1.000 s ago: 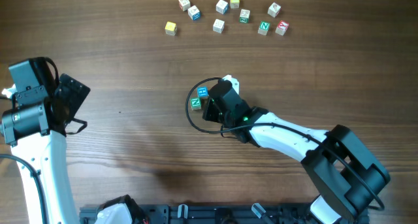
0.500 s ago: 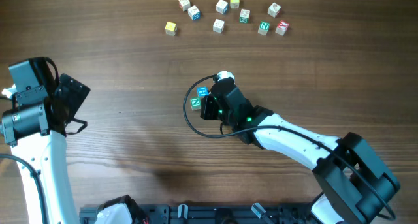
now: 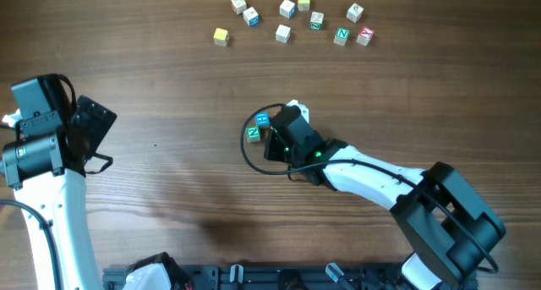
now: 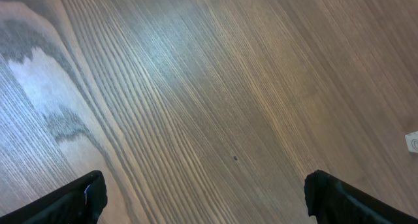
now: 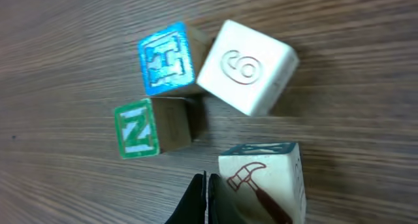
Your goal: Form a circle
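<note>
Four cubes (image 5: 247, 67) make the circle (image 5: 175, 123), gaps between; right gripper (image 5: 204, 199) pinched shut beside it, left gripper (image 4: 206, 199) spread wide.

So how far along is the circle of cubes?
Early. Four cubes sit clustered mid-table: blue H cube, white cube, green N cube, hammer cube. The right gripper, shut and empty, sits beside the hammer cube. Ten loose cubes lie far off, unplaced; the left gripper hangs open, idle.

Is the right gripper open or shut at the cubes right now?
Shut. In the right wrist view the right gripper has its fingertips pressed together, nothing between them, beside the hammer cube.
</note>
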`<state>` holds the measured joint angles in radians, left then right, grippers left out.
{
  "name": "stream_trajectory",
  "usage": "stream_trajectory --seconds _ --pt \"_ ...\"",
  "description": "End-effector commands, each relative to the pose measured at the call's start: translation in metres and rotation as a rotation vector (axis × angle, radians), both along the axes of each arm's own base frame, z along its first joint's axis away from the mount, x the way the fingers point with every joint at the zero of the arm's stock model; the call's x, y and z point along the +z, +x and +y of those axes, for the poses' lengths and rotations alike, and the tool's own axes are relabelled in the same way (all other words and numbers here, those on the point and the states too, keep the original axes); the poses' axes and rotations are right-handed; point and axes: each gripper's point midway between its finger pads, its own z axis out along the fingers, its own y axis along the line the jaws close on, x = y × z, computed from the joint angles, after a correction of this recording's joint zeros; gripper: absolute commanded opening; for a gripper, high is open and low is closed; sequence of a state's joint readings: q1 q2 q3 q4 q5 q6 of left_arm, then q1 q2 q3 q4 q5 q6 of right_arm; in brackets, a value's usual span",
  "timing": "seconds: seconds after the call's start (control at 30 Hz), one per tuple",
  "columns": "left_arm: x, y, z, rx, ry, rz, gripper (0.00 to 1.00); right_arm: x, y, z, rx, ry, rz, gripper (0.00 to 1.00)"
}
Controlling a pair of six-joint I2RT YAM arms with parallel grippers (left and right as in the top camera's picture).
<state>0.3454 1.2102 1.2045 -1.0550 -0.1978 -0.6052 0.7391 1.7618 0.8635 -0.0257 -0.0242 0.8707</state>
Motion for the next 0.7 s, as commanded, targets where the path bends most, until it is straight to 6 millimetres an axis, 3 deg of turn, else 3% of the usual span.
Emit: stream_trajectory --seconds 0.0,0.33,0.67 --pt "0.002 0.000 0.004 0.024 0.007 -0.006 1.00 -0.008 0.000 -0.005 -0.037 -0.017 0.012 0.04" --pt "0.002 0.000 0.004 0.024 0.007 -0.006 1.00 0.003 0.007 0.003 0.000 0.003 -0.045 0.05" --pt "0.002 0.000 0.004 0.024 0.007 -0.006 1.00 0.000 0.010 -0.008 -0.061 -0.031 -0.042 0.04"
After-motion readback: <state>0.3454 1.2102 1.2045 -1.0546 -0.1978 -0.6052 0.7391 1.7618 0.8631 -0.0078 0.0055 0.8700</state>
